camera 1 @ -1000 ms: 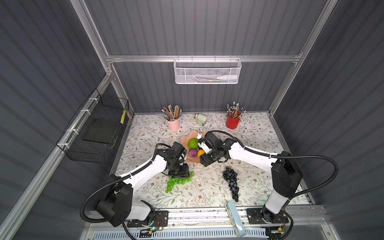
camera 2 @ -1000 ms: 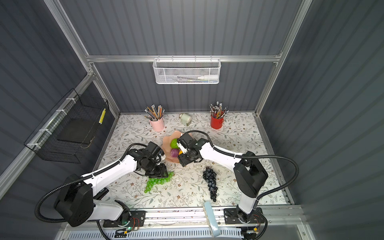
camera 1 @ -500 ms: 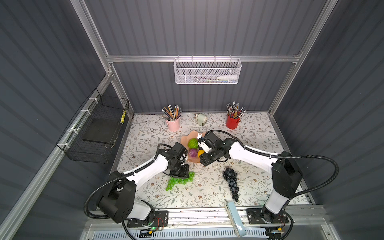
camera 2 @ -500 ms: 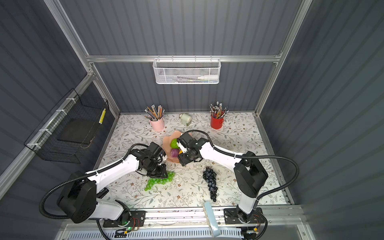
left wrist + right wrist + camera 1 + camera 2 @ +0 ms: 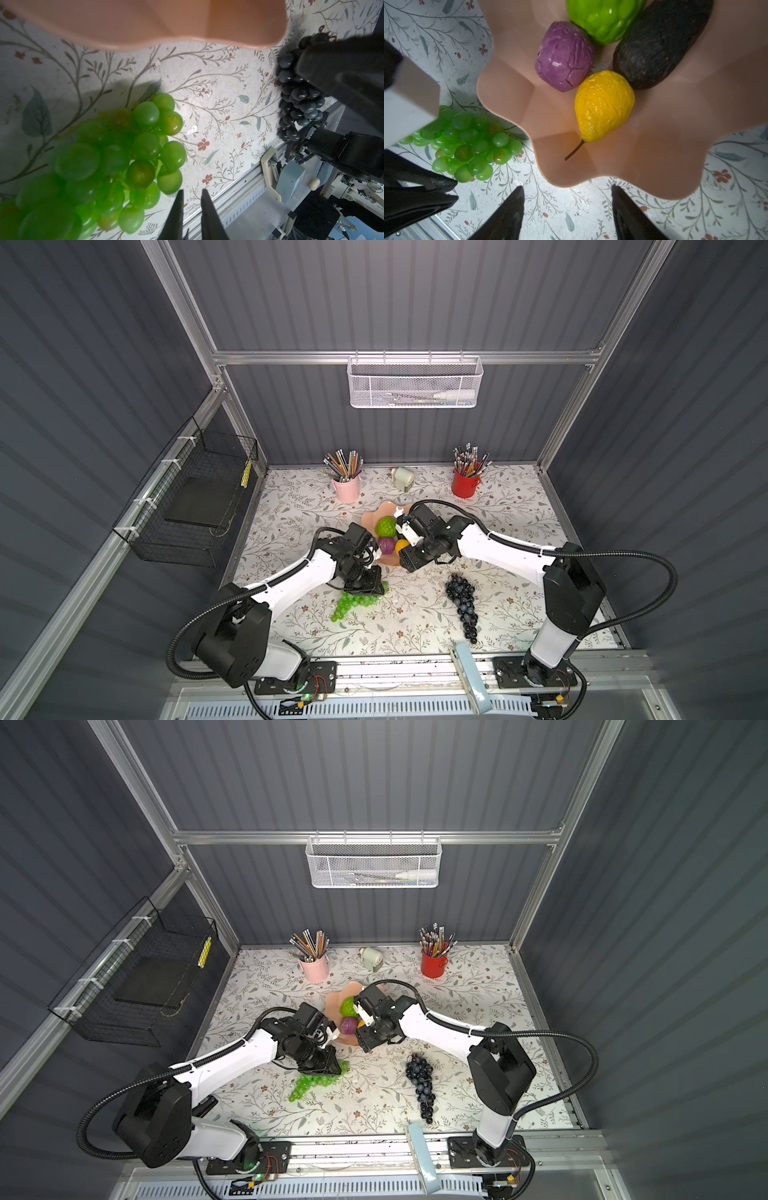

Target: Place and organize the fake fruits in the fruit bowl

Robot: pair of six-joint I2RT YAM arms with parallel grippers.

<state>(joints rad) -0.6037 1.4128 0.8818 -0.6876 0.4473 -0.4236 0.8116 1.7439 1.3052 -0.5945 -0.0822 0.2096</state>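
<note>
Perching at the edge of the green grape bunch (image 5: 351,608) on the tabletop (image 5: 415,614) just beside the fruit bowl (image 5: 370,517), the left pincer (image 5: 192,192) shows fingers (image 5: 176,212) nearly together with nothing visibly between (right pincer (image 5: 566,190) gapes wide by the rim), so I'd widen, straddle a few grapes, then squeeze.
</note>
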